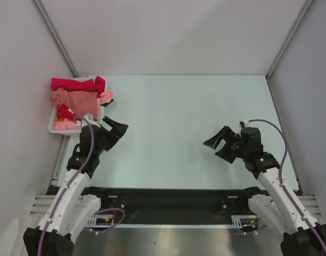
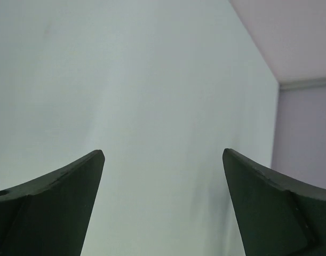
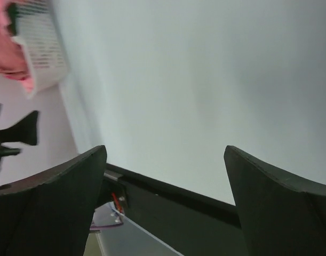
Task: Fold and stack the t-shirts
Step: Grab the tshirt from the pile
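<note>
the t-shirts (image 1: pixel 77 98) heaped in the basket (image 1: pixel 52 127) at upper left lie just above the nearer left jaws; both pairs gape empty.

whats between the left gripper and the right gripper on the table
Nothing: in the top view only bare pale green table lies between the left gripper and the right gripper.

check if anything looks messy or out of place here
The t-shirts are heaped, crumpled, in the white basket at the far left corner of the table, with light pink and black cloth spilling over its right rim. Nothing looks damaged. The left gripper and right gripper are open and empty.
</note>
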Tool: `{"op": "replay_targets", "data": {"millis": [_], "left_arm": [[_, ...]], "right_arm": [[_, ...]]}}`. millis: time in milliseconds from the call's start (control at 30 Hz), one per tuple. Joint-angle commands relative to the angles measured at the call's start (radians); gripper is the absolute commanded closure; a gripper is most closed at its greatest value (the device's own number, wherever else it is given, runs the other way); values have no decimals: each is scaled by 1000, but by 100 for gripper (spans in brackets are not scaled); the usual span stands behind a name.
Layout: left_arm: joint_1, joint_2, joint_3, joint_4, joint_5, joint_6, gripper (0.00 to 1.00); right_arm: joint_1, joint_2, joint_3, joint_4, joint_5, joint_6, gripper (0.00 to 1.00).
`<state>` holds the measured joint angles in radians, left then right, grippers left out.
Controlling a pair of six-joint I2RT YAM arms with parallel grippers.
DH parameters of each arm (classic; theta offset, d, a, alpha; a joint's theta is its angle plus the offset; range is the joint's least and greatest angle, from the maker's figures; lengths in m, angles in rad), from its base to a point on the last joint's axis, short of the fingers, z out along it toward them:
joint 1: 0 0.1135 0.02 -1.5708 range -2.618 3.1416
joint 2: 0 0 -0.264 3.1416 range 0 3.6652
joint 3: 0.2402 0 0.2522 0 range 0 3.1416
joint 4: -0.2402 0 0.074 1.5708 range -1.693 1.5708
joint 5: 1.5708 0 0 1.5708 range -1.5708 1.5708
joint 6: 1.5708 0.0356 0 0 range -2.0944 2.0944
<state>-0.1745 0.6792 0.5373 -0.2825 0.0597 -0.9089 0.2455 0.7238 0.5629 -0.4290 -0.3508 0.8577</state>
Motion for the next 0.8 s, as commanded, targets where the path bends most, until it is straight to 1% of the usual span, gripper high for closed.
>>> {"op": "replay_targets", "data": {"millis": [0,33,67,100,133,200,233,300,333,367,400,433,467,500,533,567,600,633,700,767], "left_arm": [[21,103,157,-192,-212,-19,0],[27,138,185,-185,-204,-9,0],[52,169,216,-176,-145,19,0],[70,240,281,-175,-108,89,0],[87,278,315,-178,-71,122,0],[141,357,399,-166,0,165,0],[156,428,421,-141,23,183,0],[171,518,547,-180,-38,214,0],[171,618,605,-214,-58,232,1],[171,669,744,-295,-122,257,3],[171,716,823,-340,-224,312,8],[171,777,904,-395,-307,330,9],[199,880,993,-534,-389,338,9],[198,939,1165,-600,-465,356,8],[201,986,1241,-651,-604,369,7],[207,1063,1300,-720,-654,378,7],[214,1091,1376,-740,-699,393,7],[225,1111,1401,-756,-728,396,7],[269,1138,1420,-761,-724,384,8],[286,1148,1420,-755,-736,386,10]], "right_arm": [[-2,64,95,-184,124,-63,0],[-9,78,112,-201,109,-68,0],[-31,100,150,-215,70,-83,0],[-93,138,169,-220,-80,-103,0],[-115,160,190,-221,-162,-123,0],[-115,189,227,-208,-264,-169,0],[-120,215,229,-185,-302,-177,0],[-123,245,242,-182,-339,-199,0],[-121,259,249,-188,-333,-210,0],[-120,293,261,-206,-327,-221,0],[-115,314,276,-217,-321,-248,0],[-100,336,325,-234,-318,-264,0],[-95,382,359,-249,-297,-284,0],[-89,403,397,-266,-274,-311,1],[-83,431,489,-301,-249,-359,0],[-74,471,524,-312,-228,-382,0],[-72,500,561,-321,-203,-396,1],[-69,522,604,-326,-198,-408,0],[-64,584,646,-327,-200,-399,0],[-71,617,650,-311,-218,-382,0]]}}
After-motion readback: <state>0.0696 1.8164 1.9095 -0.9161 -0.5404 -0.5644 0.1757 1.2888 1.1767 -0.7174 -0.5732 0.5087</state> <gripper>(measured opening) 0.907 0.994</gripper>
